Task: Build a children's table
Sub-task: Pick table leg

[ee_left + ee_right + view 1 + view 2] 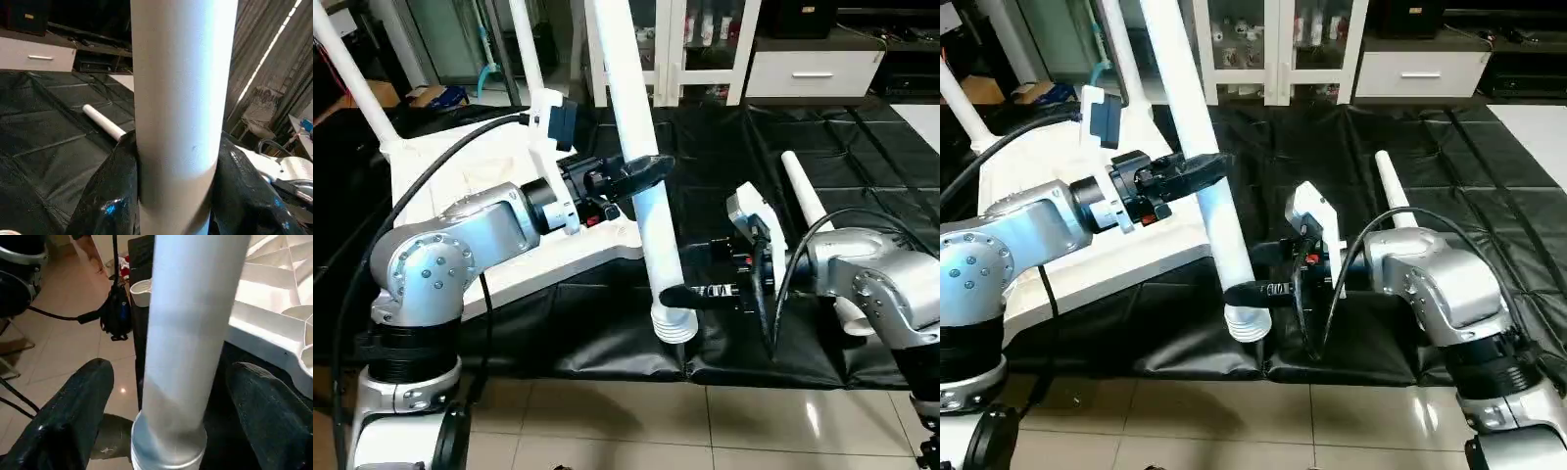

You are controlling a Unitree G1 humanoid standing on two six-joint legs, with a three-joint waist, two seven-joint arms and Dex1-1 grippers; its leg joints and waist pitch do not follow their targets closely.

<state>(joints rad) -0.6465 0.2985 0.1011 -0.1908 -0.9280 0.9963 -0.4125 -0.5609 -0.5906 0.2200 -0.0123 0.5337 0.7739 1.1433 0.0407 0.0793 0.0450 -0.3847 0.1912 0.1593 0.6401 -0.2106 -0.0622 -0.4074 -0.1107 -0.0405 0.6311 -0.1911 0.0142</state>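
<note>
Black mat (pixel 862 176): one tabletop (pixel 440 186), four legs (pixel 641 147).

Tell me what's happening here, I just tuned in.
The left gripper is clamped on a white leg, holding it nearly upright above the black mat. The right gripper stands open around the leg's ribbed lower end, fingers off it. The upturned tabletop lies beside it; another leg lies on the mat.

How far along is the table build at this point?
Done: two legs stand in the upturned tabletop. In hand: the left claw grips a third leg; the right claw stands open around its ribbed end. Left: seating it, plus the leg lying on the black mat.
</note>
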